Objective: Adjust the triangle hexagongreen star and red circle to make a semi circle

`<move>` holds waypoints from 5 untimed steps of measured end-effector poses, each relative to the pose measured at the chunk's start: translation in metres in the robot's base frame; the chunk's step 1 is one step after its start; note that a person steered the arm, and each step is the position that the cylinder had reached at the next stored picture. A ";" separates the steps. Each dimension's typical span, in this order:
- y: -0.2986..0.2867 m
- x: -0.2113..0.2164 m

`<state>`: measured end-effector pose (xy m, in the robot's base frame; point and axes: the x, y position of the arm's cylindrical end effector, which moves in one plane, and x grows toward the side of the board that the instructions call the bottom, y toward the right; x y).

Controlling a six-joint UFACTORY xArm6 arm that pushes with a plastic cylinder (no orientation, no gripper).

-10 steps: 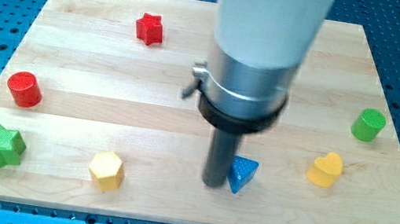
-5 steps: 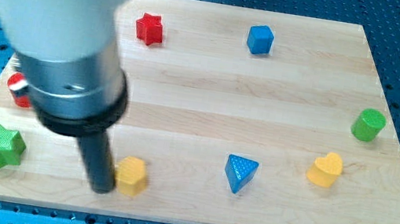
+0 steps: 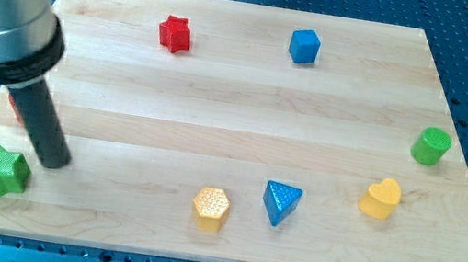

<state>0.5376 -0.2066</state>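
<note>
My tip (image 3: 54, 162) rests on the board at the view's lower left, just up and to the right of the green star (image 3: 3, 171). The red circle (image 3: 16, 106) is almost wholly hidden behind the rod; only a sliver shows at its left. The yellow hexagon (image 3: 210, 207) lies at the view's bottom centre, with the blue triangle (image 3: 281, 201) close to its right. My tip is far to the left of both.
A red star (image 3: 174, 33) and a blue cube (image 3: 303, 45) lie near the view's top. A green cylinder (image 3: 431, 145) and a yellow heart (image 3: 380, 197) lie at the right. The wooden board (image 3: 238, 104) ends at a blue perforated table.
My tip has swept from beside the blue triangle to the left, past the yellow hexagon, to the green star. The hexagon has slid right, to beside the triangle.
</note>
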 end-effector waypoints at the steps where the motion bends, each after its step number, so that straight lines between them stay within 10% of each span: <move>1: -0.040 0.000; 3: -0.080 0.043; 5: 0.034 0.039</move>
<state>0.5766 -0.1727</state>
